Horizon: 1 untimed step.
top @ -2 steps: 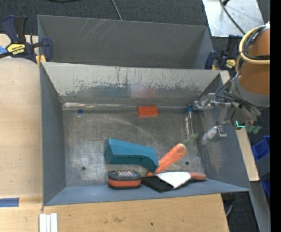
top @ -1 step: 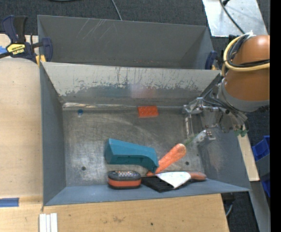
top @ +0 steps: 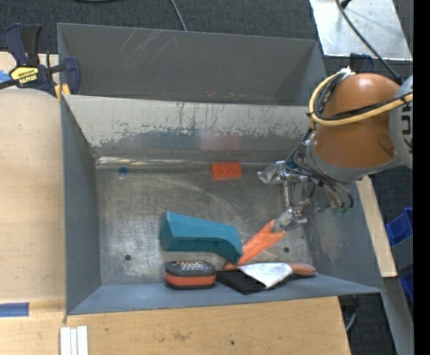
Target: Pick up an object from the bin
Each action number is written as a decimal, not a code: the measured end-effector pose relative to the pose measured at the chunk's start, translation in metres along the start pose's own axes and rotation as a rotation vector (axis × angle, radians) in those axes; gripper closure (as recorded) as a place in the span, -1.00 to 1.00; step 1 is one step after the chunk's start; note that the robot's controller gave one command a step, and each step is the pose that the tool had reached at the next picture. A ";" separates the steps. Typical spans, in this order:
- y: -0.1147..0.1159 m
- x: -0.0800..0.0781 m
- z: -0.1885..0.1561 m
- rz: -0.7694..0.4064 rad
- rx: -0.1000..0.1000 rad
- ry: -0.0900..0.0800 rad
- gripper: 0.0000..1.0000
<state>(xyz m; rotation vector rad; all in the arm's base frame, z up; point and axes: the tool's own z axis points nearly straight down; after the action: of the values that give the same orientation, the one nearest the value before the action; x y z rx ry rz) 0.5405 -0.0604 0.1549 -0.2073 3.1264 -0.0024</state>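
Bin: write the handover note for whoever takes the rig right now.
Tool: low at the right of the bin, tip at the upper end of the orange carrot; grip cannot be told.
Things: teal block just left of the carrot; brush and white item along the front wall; orange block by the back wall.
Done: tool brought down to the carrot. Nothing lifted; everything lies on the floor.
Left: grasp one thing, likely the carrot, and lift it out.

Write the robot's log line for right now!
gripper: at upper end of carrot | carrot: lying beside teal block
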 end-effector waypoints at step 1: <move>-0.032 0.059 0.056 -0.245 -0.001 0.006 1.00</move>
<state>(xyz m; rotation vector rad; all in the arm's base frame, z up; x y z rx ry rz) 0.4866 -0.1002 0.0980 -0.5890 3.0838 -0.0030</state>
